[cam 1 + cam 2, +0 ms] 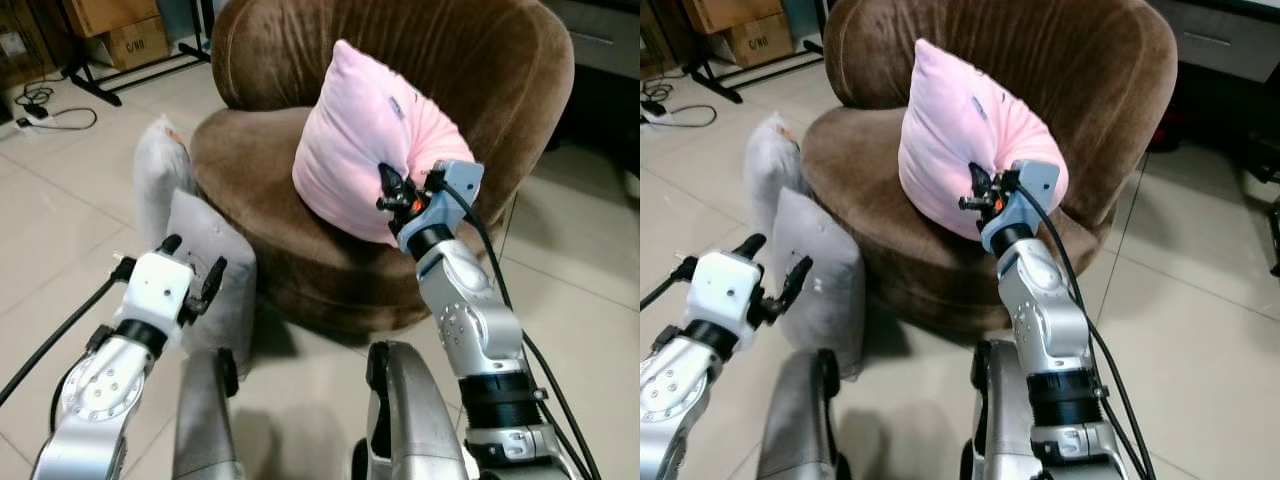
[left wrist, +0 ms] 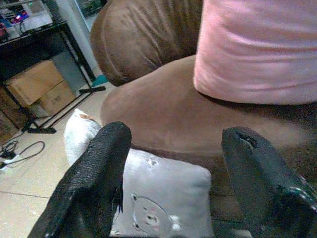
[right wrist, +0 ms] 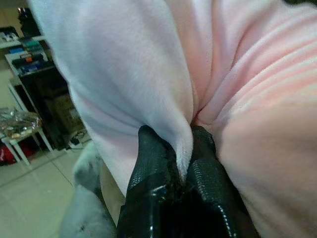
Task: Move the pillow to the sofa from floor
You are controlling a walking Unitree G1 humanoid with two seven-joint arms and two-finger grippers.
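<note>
A pink pillow (image 1: 360,130) stands upright on the seat of the round brown sofa chair (image 1: 260,150), leaning toward its backrest. My right gripper (image 1: 388,182) is at the pillow's lower front edge, shut on a fold of its fabric. The right wrist view shows the fingers (image 3: 153,168) pinching the pink cloth (image 3: 124,64). My left gripper (image 1: 192,258) is open and holds nothing. It hovers low at the left, above a grey pillow (image 1: 225,300) that leans against the sofa's base on the floor.
A second pale pillow (image 1: 158,165) stands behind the grey one, against the sofa's left side. Cardboard boxes (image 1: 130,35), a black stand's feet (image 1: 105,90) and cables (image 1: 55,115) lie at the back left. Dark furniture (image 1: 600,70) is at the right. Tiled floor (image 1: 580,300) surrounds the sofa.
</note>
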